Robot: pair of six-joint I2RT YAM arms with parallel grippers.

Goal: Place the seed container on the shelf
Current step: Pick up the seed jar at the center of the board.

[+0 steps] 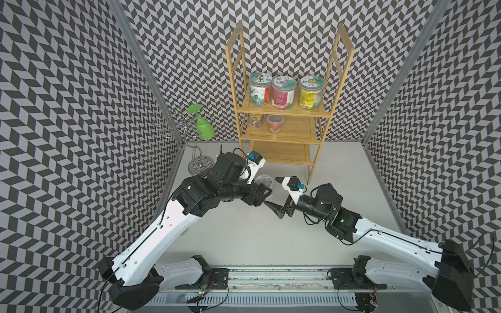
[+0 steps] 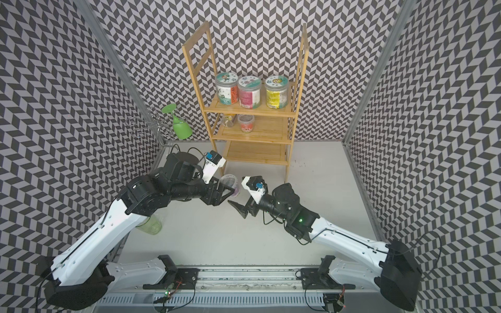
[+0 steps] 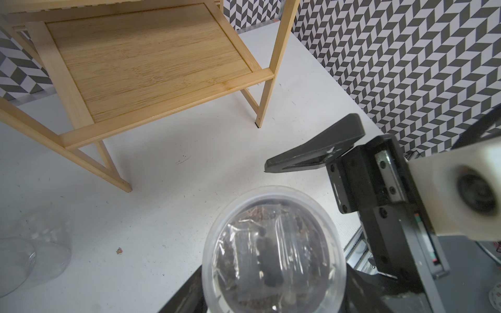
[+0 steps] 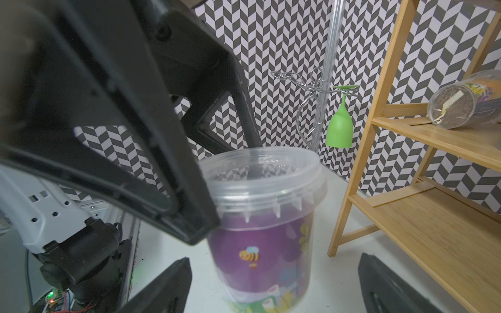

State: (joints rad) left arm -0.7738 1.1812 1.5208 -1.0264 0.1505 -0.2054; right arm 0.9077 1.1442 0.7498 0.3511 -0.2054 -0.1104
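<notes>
The seed container (image 1: 265, 181) (image 2: 230, 181) is a clear tub with a see-through lid (image 3: 273, 249) and a purple bee label (image 4: 260, 244). It is upright well above the table, just in front of the front left leg of the bamboo shelf (image 1: 284, 130) (image 2: 260, 132) (image 3: 151, 62) (image 4: 433, 230). My left gripper (image 1: 264, 193) (image 2: 226, 191) (image 3: 273, 298) is shut on it, one jaw on each side below the rim. My right gripper (image 1: 274, 193) (image 2: 238, 193) (image 4: 271, 284) stands open right beside the tub without touching it.
Three labelled jars (image 1: 283, 92) fill the shelf's top tier. The middle tier holds an upright tub (image 1: 275, 123) and one lying on its side (image 4: 458, 105). A chrome wire stand (image 1: 187, 130) with a hanging green glass (image 1: 204, 128) is at the back left. A clear glass (image 2: 151, 225) lies under my left arm.
</notes>
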